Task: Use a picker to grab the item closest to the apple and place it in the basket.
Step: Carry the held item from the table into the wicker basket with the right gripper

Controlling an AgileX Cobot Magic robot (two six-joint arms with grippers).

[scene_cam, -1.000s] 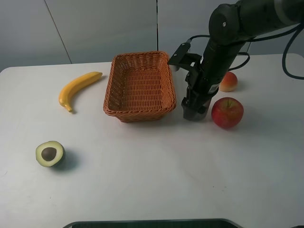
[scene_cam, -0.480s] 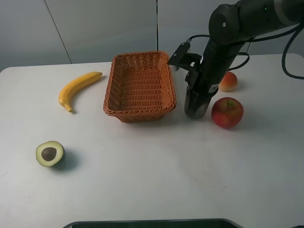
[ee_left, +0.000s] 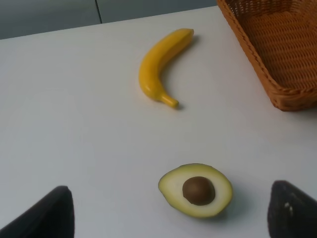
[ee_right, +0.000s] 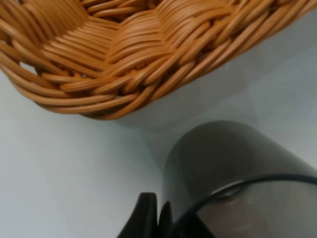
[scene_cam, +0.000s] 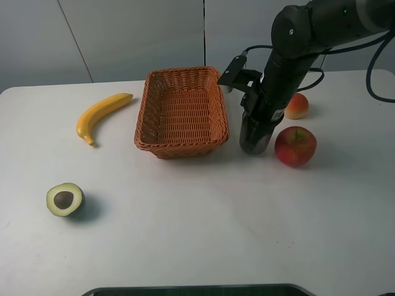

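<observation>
While little has shifted since, right tool clasps cup, beside apple.

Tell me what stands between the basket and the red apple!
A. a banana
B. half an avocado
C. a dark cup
C: the dark cup stands between the basket and the apple, under the robot's right hand; the banana and the avocado half lie on the basket's other side.
</observation>
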